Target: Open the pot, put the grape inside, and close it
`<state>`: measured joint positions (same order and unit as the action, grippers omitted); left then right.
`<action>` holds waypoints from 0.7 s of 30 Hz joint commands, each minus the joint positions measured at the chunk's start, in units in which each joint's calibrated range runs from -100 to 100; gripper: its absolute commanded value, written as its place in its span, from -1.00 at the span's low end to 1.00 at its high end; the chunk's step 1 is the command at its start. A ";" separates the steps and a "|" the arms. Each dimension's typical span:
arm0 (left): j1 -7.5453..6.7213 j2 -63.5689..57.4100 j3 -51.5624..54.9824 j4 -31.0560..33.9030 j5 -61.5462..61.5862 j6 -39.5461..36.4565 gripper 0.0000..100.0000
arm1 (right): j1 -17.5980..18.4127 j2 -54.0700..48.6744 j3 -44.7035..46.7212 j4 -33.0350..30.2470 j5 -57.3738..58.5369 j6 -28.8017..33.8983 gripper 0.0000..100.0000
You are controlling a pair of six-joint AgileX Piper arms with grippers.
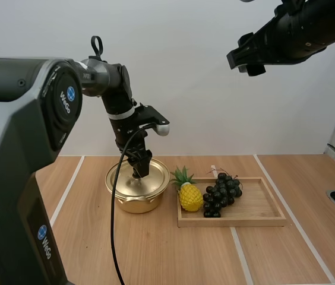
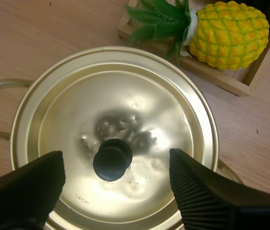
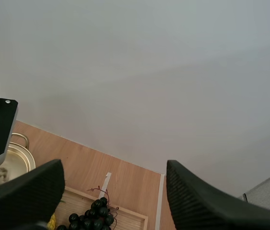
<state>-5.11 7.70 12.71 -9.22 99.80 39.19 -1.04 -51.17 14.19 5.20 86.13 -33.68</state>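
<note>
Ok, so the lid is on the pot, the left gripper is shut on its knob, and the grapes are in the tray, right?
Not quite: the left wrist view shows the left gripper open, its fingers apart on either side of the black knob, not pinching it. The lid is on the pot and the grapes lie in the wooden tray.

High: from behind and above, facing forward and down over the table (image 1: 155,255), well back. Left wrist: straight down, close over the lid (image 2: 125,105), tray (image 2: 216,76) corner beside. Right wrist: high up, facing forward at the wall (image 3: 149,72), far above. Shared throughout: pot (image 1: 133,203), tray.
</note>
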 commanded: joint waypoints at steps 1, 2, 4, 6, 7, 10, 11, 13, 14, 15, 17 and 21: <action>-0.21 0.43 -0.67 0.39 0.07 -0.43 1.00 | -0.25 -0.80 -0.52 0.44 -0.21 -0.44 1.00; -0.21 0.63 -0.79 0.39 0.20 -0.43 1.00 | -0.25 -0.80 -0.52 0.44 -0.21 -0.44 1.00; -0.21 1.83 -0.94 0.39 0.20 -0.59 1.00 | -0.25 -0.80 -0.52 0.80 -0.21 -0.44 1.00; -0.21 2.30 -0.94 0.25 0.20 -0.57 1.00 | -0.25 -0.80 -0.52 0.94 -0.21 -0.44 1.00; -0.21 2.43 -0.94 0.08 0.20 -0.57 1.00 | -0.25 -0.80 -0.52 0.94 -0.21 -0.44 1.00; -0.21 2.47 -0.94 0.07 -1.31 -0.57 1.00 | -0.25 -0.80 -0.52 0.94 -0.21 -0.44 1.00; -0.21 2.59 -0.94 0.20 -1.31 -0.57 1.00 | -0.25 -0.80 -0.52 1.03 -0.21 -0.44 1.00; -0.21 2.87 -0.94 0.28 -1.76 -0.57 1.00 | -0.25 -0.80 -0.52 1.38 -0.21 -0.44 1.00; -0.21 3.24 -0.94 0.28 -1.76 -0.57 1.00 | -0.25 -0.80 -0.52 1.38 -0.21 -0.44 1.00; -0.21 3.41 -0.94 0.28 -1.76 -0.57 1.00 | -0.25 -0.80 -0.52 1.48 -0.21 -0.44 1.00; -0.21 3.96 -0.94 0.28 -1.57 -0.57 1.00 | -0.25 -0.80 -0.52 1.50 -0.21 -0.44 1.00; -0.21 4.33 -0.94 0.28 -2.02 -0.57 1.00 | -0.25 -0.80 -0.52 1.49 -0.21 -0.62 1.00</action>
<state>-5.11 12.01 12.31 -9.22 98.39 38.92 -1.04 -51.17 14.19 6.02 86.13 -33.68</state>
